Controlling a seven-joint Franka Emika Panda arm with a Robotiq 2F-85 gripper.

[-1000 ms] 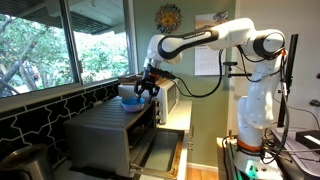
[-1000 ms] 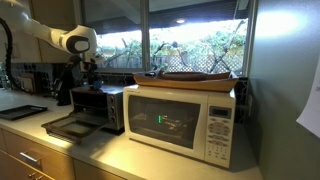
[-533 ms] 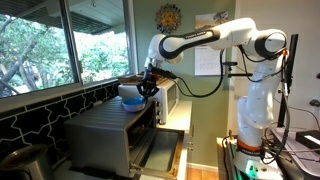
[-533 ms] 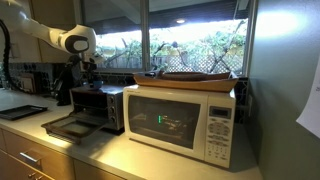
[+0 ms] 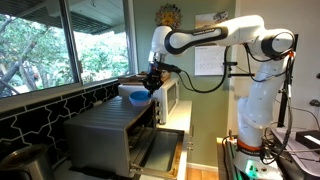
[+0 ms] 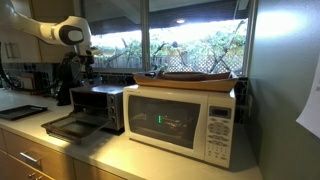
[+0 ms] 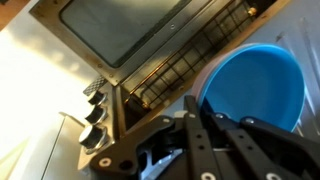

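Note:
A blue bowl hangs just above the top of the steel toaster oven, by the window. My gripper is shut on its near rim. In the wrist view the bowl fills the right side, and my gripper has its black fingers pressed close together over the bowl's edge. Below them lies the toaster oven with its door down and its rack showing. In an exterior view my gripper hangs above the toaster oven; the bowl cannot be made out there.
The toaster oven's door lies open over the counter. A white microwave stands beside it with a wooden tray on top. Window panes run behind the appliances. A dark tray lies on the counter.
The jaws have closed on the bowl's rim. The arm has risen a little, and the bowl has come up slightly with it.

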